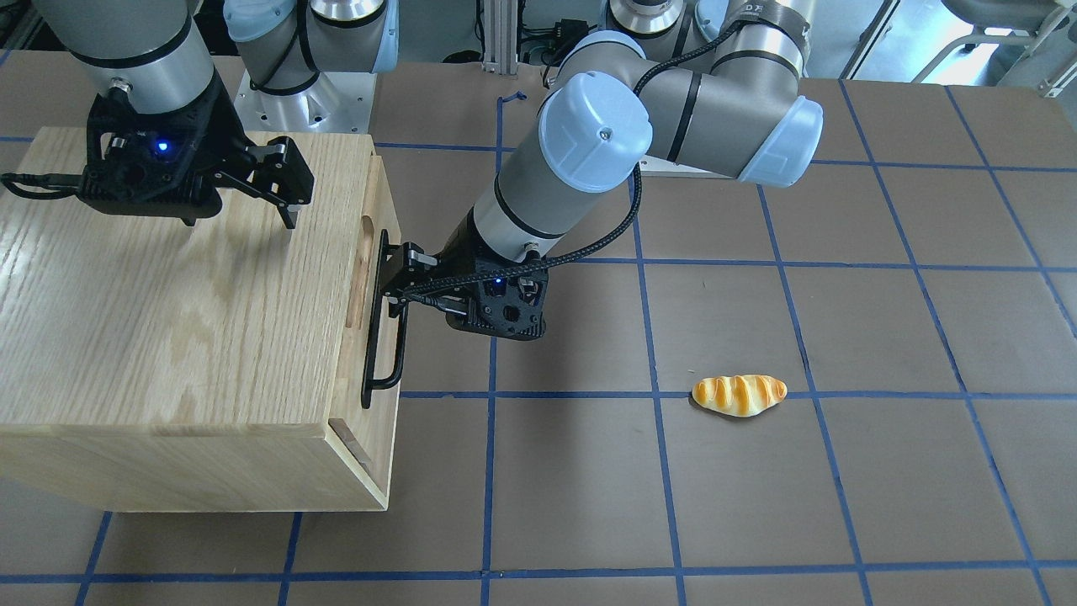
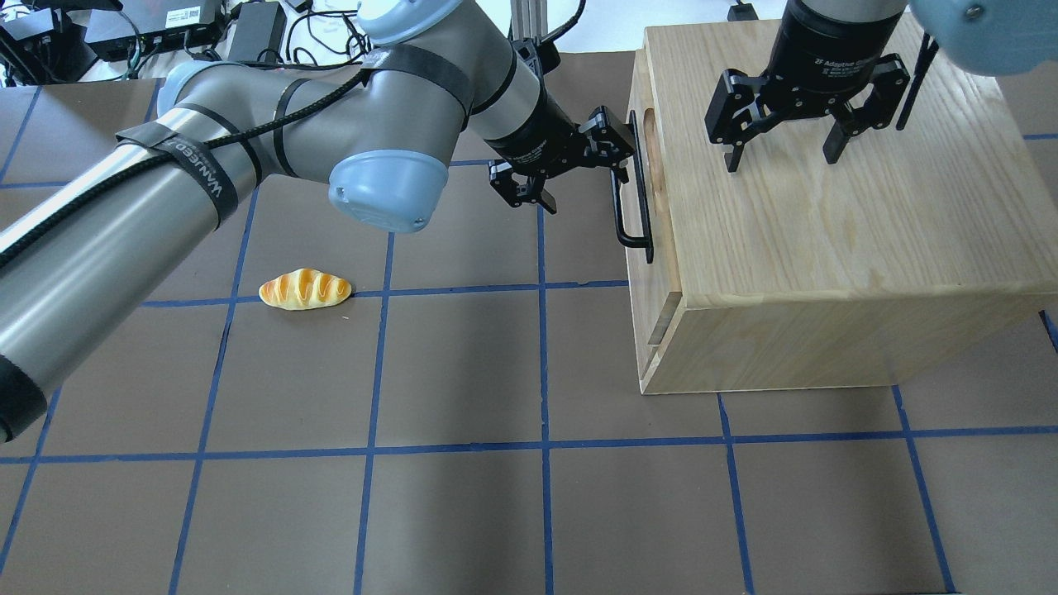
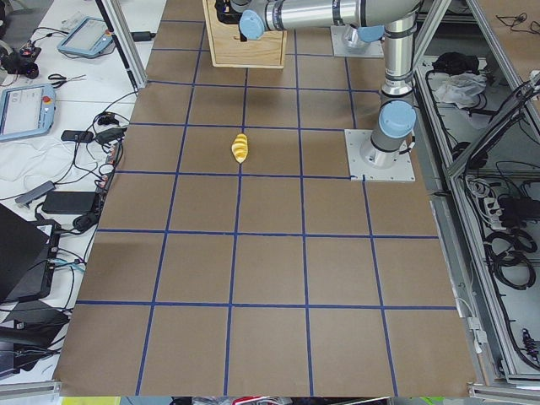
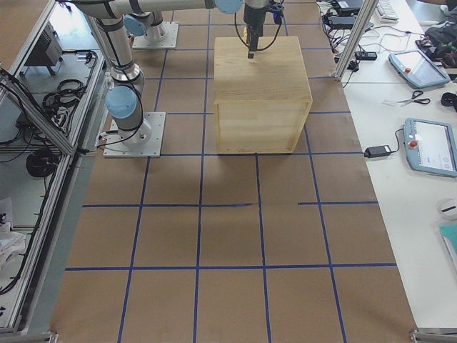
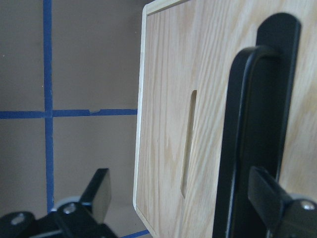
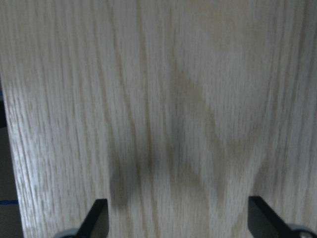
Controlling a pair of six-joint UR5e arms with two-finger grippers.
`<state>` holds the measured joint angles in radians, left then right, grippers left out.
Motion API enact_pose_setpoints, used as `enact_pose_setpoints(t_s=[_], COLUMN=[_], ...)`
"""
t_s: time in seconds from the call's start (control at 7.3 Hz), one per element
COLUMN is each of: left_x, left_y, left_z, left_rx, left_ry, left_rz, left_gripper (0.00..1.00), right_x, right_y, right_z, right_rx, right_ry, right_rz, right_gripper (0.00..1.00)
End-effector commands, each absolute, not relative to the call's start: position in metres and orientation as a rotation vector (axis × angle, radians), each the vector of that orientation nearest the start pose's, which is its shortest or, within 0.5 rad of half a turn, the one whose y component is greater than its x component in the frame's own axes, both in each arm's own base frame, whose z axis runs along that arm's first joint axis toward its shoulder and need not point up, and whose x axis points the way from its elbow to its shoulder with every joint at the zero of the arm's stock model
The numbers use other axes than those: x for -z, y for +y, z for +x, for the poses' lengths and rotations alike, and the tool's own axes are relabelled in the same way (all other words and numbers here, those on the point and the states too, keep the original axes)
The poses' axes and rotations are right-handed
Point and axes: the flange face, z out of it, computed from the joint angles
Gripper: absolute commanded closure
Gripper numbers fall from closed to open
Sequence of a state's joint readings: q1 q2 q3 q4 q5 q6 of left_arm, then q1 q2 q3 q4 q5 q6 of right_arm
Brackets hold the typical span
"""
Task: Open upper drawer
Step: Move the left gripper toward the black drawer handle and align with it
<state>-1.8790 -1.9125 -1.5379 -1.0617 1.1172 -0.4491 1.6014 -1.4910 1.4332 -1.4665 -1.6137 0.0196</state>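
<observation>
The upper drawer (image 5: 168, 99) is the light-oak front at the top of the cabinet (image 2: 826, 240), with a slot notch and a long black bar handle (image 5: 242, 148). It looks flush with the cabinet. My left gripper (image 2: 587, 178) is open at the upper end of the handle (image 2: 628, 215). In the left wrist view the bar lies between the fingers, close against one finger (image 5: 270, 196). My right gripper (image 2: 781, 153) is open over the cabinet top, fingers pointing down at the wood; I cannot tell whether they touch it.
A toy bread roll (image 2: 304, 289) lies on the brown mat in front of the drawer, well away from it. Blue tape lines grid the table. The cabinet (image 1: 168, 337) stands on the robot's right side.
</observation>
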Motion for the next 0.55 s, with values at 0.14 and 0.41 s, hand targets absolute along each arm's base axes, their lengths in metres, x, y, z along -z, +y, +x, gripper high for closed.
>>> enact_pose_setpoints(t_s=[0.14, 0.41], left_x=[-0.3737, -0.3667], left_y=[-0.5507, -0.5528], left_z=[-0.3611, -0.3618], left_rx=[0.059, 0.048], left_ry=[3.637, 3.634], left_rz=[-0.162, -0.16], left_gripper=[0.0, 0.0], right_x=[-0.505, -0.505], right_y=[-0.5162, -0.5164], right_z=[0.1449, 0.1441], right_rx=[-0.072, -0.072], right_ry=[3.185, 3.185], right_rz=[-0.019, -0.019], right_gripper=[0.0, 0.0])
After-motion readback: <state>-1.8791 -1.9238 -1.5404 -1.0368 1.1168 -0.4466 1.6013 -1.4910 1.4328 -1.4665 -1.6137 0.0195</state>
